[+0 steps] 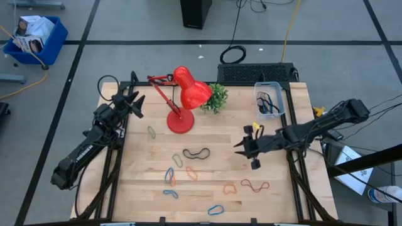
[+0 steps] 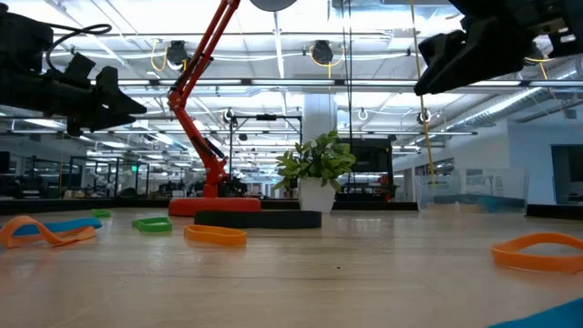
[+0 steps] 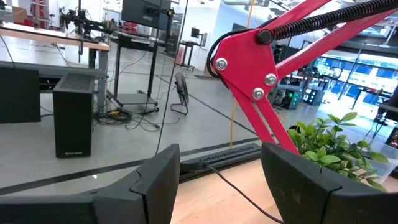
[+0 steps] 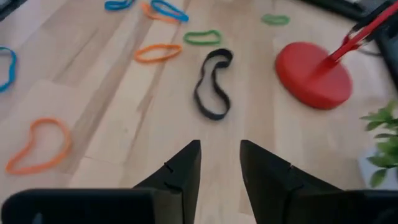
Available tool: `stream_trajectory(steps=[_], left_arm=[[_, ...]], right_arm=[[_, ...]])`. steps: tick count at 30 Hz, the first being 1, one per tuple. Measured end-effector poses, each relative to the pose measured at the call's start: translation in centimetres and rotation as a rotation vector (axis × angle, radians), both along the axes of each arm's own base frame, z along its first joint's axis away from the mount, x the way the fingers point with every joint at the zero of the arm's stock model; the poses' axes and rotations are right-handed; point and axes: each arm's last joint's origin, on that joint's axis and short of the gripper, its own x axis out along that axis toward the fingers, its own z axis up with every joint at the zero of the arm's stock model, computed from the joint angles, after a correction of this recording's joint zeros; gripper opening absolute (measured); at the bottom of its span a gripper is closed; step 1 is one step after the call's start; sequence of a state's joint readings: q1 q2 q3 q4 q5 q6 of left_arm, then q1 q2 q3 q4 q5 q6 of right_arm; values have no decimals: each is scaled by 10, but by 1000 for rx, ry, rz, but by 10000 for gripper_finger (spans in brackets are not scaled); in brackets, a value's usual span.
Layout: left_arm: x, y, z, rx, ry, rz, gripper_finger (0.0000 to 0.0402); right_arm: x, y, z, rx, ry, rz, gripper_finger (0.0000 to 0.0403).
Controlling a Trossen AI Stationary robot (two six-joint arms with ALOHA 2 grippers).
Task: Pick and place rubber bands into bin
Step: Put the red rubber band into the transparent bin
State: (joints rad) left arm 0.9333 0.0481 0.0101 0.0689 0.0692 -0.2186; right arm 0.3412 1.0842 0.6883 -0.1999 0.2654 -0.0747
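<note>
The wooden table (image 1: 276,201) carries everything, with a blue crate (image 1: 39,39) well apart from it on the floor at the far left. The left arm waits over the table's far left corner; its gripper (image 3: 214,186) is raised beside the lamp's arm, jaws spread wide with nothing between them. The right arm reaches in from the right edge, and its gripper (image 4: 219,163) hangs above bare wood right of centre, jaws parted by a narrow gap and pinching nothing.

A red desk lamp (image 1: 185,94) stands at the far middle, its round base (image 4: 313,73) on the wood and its shade tilted toward a small potted plant (image 1: 217,97) just beside it. Lamp and plant sit between the left arm and the bin.

The clear bin (image 1: 269,100) rests at the far right edge, behind the right gripper, with dark loops lying inside.

The rubber bands are scattered over the near half of the table. A black band (image 4: 213,84) lies closest in front of the right gripper, near the lamp base. Beyond it are a green band (image 4: 203,37) and an orange band (image 4: 157,53), with blue ones (image 1: 169,176) farther left. A dark red band (image 1: 254,185) and another orange band (image 1: 230,188) lie near the front, below the right gripper, and a lone green band (image 1: 151,131) sits left of the lamp base.
</note>
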Motion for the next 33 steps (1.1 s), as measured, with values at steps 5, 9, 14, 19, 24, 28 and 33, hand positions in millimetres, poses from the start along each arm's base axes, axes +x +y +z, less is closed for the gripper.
stream_trajectory(steps=[5, 9, 14, 19, 24, 28, 33], left_arm=[[0, 0, 0, -1, 4, 0, 230], [0, 0, 0, -1, 4, 0, 230], [0, 0, 0, 0, 5, 1, 230], [0, 0, 0, 0, 5, 0, 230], [0, 0, 0, -1, 4, 0, 230], [0, 0, 0, -1, 3, 0, 230], [0, 0, 0, -1, 3, -1, 230]], right_arm=[[8, 9, -8, 41, 149, -56, 93], [12, 18, -16, 158, 254, -152, 83], [12, 30, -21, 446, 357, -222, 72], [9, 35, -21, 579, 401, -299, 57], [10, 36, -20, 628, 389, -331, 48], [10, 36, -20, 628, 392, -333, 51], [10, 36, -20, 609, 389, -312, 76]])
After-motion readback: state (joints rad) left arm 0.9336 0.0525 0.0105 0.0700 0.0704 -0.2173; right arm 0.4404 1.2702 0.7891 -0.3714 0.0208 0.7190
